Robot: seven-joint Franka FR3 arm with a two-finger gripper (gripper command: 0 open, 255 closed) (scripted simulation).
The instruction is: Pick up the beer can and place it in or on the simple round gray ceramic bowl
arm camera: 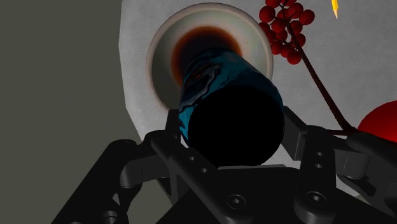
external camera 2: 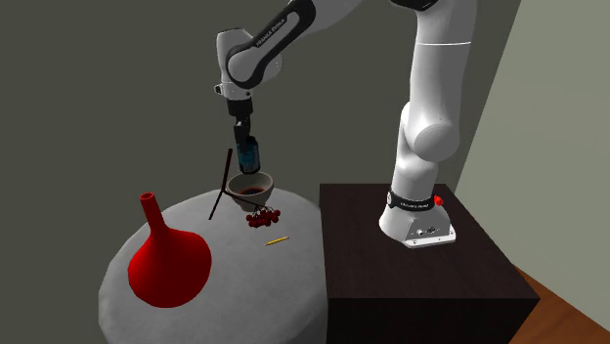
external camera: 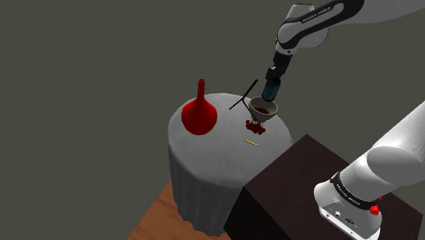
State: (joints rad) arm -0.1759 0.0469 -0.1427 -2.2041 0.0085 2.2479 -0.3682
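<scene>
From the shoulder view, I am holding my gripper [external camera: 273, 83] above the round cloth-covered table [external camera: 204, 170]. My jaws are pinching one beer can [external camera: 272, 91], blue and dark, which is hanging upright just over one grey bowl [external camera: 264, 109]. On the cloth I am counting one red vase [external camera: 199, 116], one cluster of red berries [external camera: 255, 127] lying just beside the bowl, one dark twig [external camera: 244, 94] slanting up past it, and one small yellow stick [external camera: 251, 142] lying nearer the dark stand [external camera: 286, 184].

In the second exterior view, the can [external camera 2: 247, 154] is hanging straight above the bowl [external camera 2: 250, 186], its lower end sitting close to the rim; whether they are touching I cannot tell. The vase [external camera 2: 168, 264] is standing well apart from both.

Through the wrist view, I am looking along the can [arm camera: 222, 95], with my two fingers [arm camera: 172, 137] pressing against its sides. The bowl [arm camera: 162, 51] is lying beyond the can's far end, its centre showing dark reddish brown. The berries [arm camera: 283, 28] are resting just beside the bowl's rim.
</scene>
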